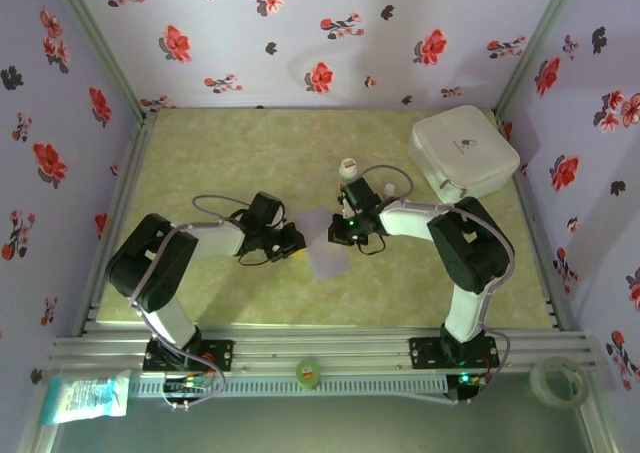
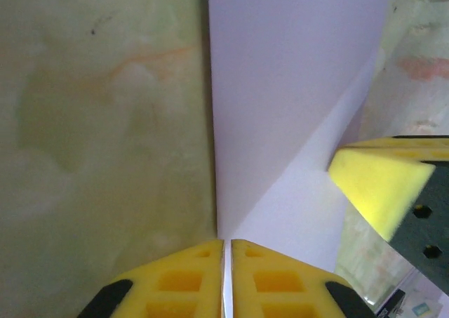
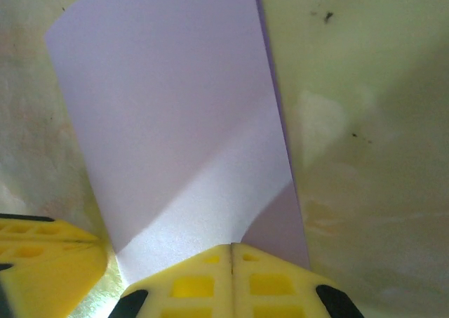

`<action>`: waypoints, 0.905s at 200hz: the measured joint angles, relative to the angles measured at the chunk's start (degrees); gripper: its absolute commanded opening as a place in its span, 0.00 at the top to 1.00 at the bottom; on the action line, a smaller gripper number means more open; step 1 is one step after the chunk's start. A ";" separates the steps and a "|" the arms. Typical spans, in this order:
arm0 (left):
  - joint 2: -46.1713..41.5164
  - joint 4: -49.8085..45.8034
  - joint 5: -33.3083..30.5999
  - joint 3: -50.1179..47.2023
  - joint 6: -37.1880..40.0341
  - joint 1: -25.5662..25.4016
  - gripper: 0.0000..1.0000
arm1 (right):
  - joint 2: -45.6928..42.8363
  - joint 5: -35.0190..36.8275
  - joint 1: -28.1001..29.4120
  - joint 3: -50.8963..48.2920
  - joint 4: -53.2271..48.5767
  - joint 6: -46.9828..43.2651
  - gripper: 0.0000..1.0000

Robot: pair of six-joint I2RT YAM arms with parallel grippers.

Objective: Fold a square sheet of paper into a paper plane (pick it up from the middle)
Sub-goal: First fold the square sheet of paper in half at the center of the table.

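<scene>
The square sheet of paper, pale lilac, lies on the green table between my two grippers. A diagonal edge of shadow crosses it in the left wrist view and in the right wrist view. My left gripper is nearly shut on the sheet's edge; a thin white line of paper runs between its yellow pads. My right gripper is shut, its tips against the sheet, and no paper shows between its pads. The paper plane is not formed.
A white rounded box sits at the back right. A small white bottle stands just behind the right gripper. A green tape roll rests on the front rail and a clear roll at the front right. Flowered walls close three sides.
</scene>
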 measured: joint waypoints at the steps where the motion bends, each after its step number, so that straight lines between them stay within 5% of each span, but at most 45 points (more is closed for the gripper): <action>1: -0.13 -0.22 -0.04 0.09 0.00 0.00 0.88 | 0.00 0.00 0.00 0.00 0.00 0.02 1.00; 88: 1.66 0.98 0.66 4.70 -1.33 -5.95 0.89 | -0.20 0.55 0.00 0.00 -0.28 0.02 1.00; 181: -0.28 2.82 0.37 -2.49 -1.92 -7.02 0.86 | -0.42 0.48 0.00 -0.26 -0.04 0.61 1.00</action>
